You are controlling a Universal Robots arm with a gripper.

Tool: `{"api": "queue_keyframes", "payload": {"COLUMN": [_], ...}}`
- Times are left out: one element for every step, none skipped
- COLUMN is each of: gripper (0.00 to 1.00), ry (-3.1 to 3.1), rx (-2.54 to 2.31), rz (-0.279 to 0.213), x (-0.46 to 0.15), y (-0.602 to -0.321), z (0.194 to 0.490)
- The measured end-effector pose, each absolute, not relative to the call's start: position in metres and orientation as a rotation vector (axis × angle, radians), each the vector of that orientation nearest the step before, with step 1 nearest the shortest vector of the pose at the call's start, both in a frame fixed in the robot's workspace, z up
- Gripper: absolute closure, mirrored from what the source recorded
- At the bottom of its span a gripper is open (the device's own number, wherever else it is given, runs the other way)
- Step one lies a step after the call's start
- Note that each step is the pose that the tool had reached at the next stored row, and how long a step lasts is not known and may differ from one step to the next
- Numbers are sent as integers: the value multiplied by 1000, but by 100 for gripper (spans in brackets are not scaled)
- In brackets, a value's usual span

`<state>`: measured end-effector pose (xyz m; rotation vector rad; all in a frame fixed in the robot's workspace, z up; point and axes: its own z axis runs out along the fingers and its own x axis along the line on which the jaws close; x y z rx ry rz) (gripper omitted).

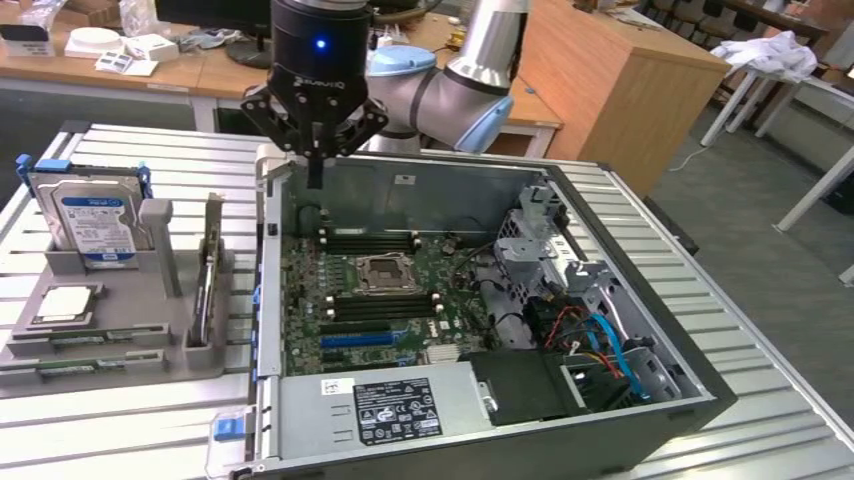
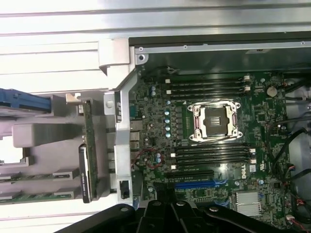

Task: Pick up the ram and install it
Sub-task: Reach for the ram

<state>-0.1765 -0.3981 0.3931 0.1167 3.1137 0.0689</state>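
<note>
The jaws are shut tight, tips together, with nothing between them. They hang over the inside of the open computer case (image 1: 400,190). The ram (image 1: 207,275) is not in their hold. It stands on its long edge in a grey holder (image 1: 147,355) on the desk (image 1: 120,430), lower than the jaws and off to their side, just outside the case wall, toward the exterior view's left. A hard drive (image 1: 87,215) stands in the same holder, farther from the jaws than the ram. The dark memory slots (image 1: 367,240) on the motherboard (image 1: 400,300) lie inside the case, below the jaws. The ram is probably light, stiff and very thin, and fragile, so easily tipped or cracked by a crooked squeeze. The likeliest safe hold is across its two flat faces near the middle of the upper edge, well clear of the contact edge seated in the holder.
</note>
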Motion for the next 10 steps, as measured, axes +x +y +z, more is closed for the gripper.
{"api": "queue_keyframes", "payload": {"gripper": [89,89,89,89,89,89,89,89,89,89], "ry": [3114,3114,3114,3114,3114,3114,3114,3114,3114,3114], "rx": [117,117,117,116,116,116,116,117,117,117], "rz": [69,69,69,69,69,69,69,69,69,69], "x": [-178,-180,-182,-184,-186,-188,-190,-192,-194,-196], "y": [-398,-398,-398,-398,-398,-398,-398,-398,-398,-398], "z": [393,393,393,393,393,393,393,393,393,393]}}
